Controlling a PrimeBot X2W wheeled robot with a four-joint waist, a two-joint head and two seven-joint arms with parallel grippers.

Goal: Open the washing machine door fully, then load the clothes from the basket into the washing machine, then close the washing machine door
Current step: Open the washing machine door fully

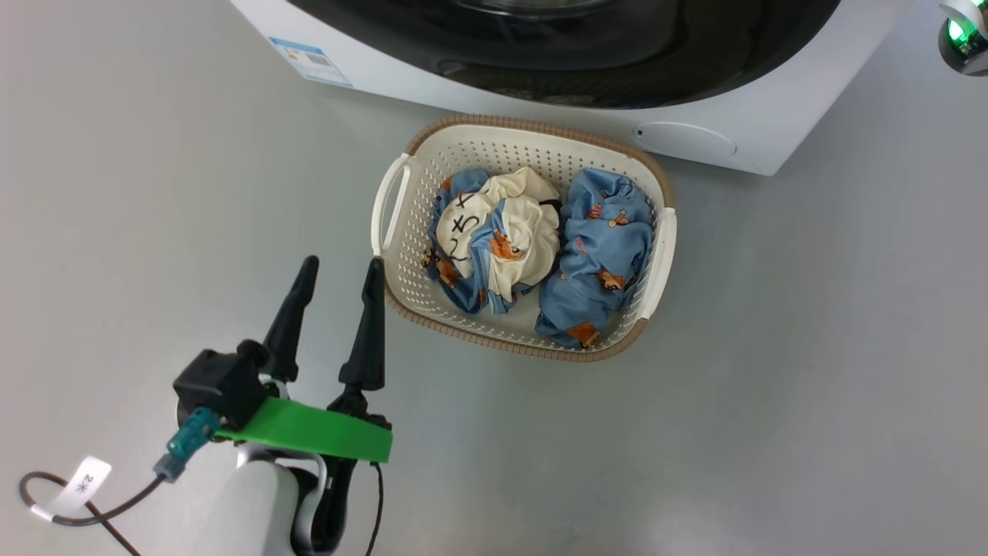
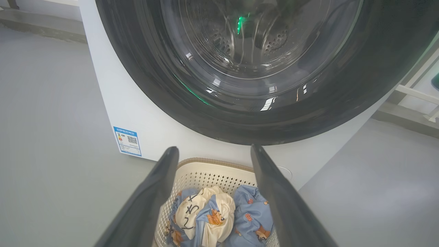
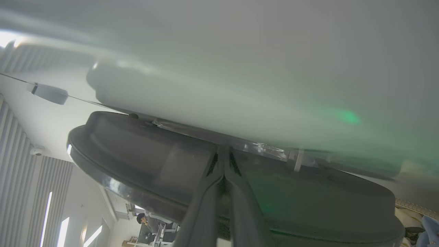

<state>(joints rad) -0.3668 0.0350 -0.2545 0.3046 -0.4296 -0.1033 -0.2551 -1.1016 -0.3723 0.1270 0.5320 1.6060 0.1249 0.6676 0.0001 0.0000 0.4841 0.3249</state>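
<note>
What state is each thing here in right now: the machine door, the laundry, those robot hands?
washing machine door, not swung open; shut or barely ajar, unclear.
basket, upright on the floor, loaded.
clothes, two crumpled bundles, both in the basket.
left gripper, jaws open, holding nothing.
right gripper, jaws shut, tips at the door's edge.

A smooth matte grey floor lies evenly lit, with soft pale sheen. In the left wrist view a low grey ledge runs along the far wall on the left, and white rails stand on the right. The right wrist view shows white slatted wall panels, bright narrow windows and a person sitting far off.
</note>
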